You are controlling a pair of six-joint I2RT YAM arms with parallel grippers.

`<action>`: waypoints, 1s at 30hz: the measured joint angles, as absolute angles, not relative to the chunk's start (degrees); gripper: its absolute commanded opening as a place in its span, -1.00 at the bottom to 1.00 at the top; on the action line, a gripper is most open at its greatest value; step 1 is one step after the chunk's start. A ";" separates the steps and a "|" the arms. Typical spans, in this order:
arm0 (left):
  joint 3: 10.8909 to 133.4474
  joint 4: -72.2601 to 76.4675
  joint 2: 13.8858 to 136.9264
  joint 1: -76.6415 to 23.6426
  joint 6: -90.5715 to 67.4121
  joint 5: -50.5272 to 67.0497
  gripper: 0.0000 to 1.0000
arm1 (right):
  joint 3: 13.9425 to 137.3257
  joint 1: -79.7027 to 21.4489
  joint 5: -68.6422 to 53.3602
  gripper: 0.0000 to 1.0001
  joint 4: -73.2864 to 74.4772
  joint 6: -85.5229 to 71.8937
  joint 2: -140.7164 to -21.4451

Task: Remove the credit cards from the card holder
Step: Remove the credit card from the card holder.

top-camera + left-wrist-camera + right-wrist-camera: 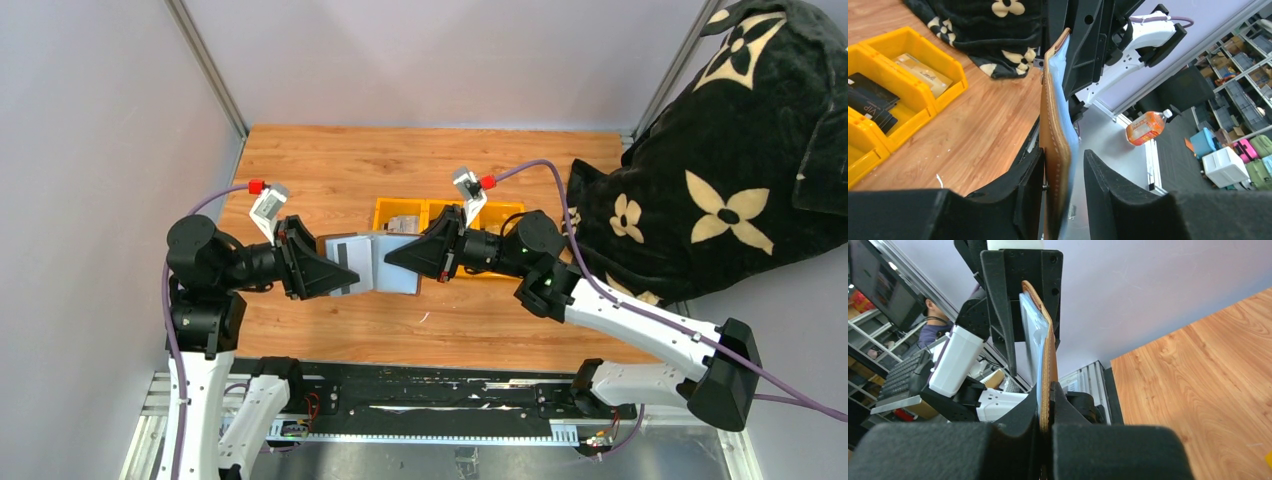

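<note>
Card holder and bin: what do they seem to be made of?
The card holder looks like tan leather or an imitation outside, matte, with stitching along its edge; inside it is pale, smooth and faintly glossy, perhaps plastic. The bin looks like glossy moulded yellow plastic, with thick rigid walls.

A wooden table (330, 170) is carrying a yellow bin (384, 212) of three compartments, which is sitting towards the far side, near the middle. A black blanket (730, 160) with cream flower shapes is lying heaped at the right, its edge spilling onto the boards just beside the bin. A small white speck (424, 318) is lying on the wood nearer the front. Beyond the table, an orange bottle (1144, 129) is standing upright on a grey surface, and shelves (1243, 55) are holding boxes. A person (930, 332) is sitting by a keyboard (900, 380).
</note>
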State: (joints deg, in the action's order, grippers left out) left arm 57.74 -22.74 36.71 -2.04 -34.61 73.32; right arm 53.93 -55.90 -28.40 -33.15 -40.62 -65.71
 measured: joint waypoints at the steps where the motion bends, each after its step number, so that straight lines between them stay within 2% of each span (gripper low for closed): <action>1: 57.89 -22.48 36.80 -2.04 -34.96 73.36 -0.20 | 53.65 -55.90 -28.42 -1.00 -33.98 -41.08 -65.65; 3: 58.28 -22.00 37.06 -2.04 -35.51 73.45 -0.23 | 53.10 -55.90 -28.45 -1.00 -35.70 -42.19 -65.60; 5: 58.50 -21.71 37.28 -2.04 -35.97 73.60 -0.47 | 52.45 -55.90 -28.45 -0.98 -37.52 -43.18 -65.60; 8: 58.50 -21.52 37.30 -2.04 -36.45 73.93 -0.73 | 51.77 -55.90 -28.53 -0.51 -39.03 -44.40 -65.60; 10: 58.50 -21.52 37.28 -2.04 -36.60 73.97 -0.82 | 51.77 -55.72 -28.47 -0.14 -38.79 -44.51 -65.41; 13: 58.92 -22.63 37.41 -2.04 -35.86 73.73 -0.89 | 51.90 -54.48 -27.09 0.16 -34.76 -44.01 -63.64; 16: 60.07 -25.89 37.69 -2.04 -32.75 72.38 -1.00 | 52.90 -52.16 -23.29 0.21 -27.77 -42.37 -60.29; 21: 63.44 -36.05 39.53 -2.04 -23.22 66.63 -1.00 | 60.84 -50.94 -15.31 0.20 -15.29 -38.22 -56.34; 25: 64.05 -40.91 41.23 -2.04 -18.70 61.67 -1.00 | 64.60 -50.98 -16.67 0.19 -14.22 -37.67 -56.58; 30: 64.05 -43.94 42.41 -2.04 -16.43 58.63 -1.00 | 67.20 -52.51 -24.12 0.19 -14.59 -38.11 -62.33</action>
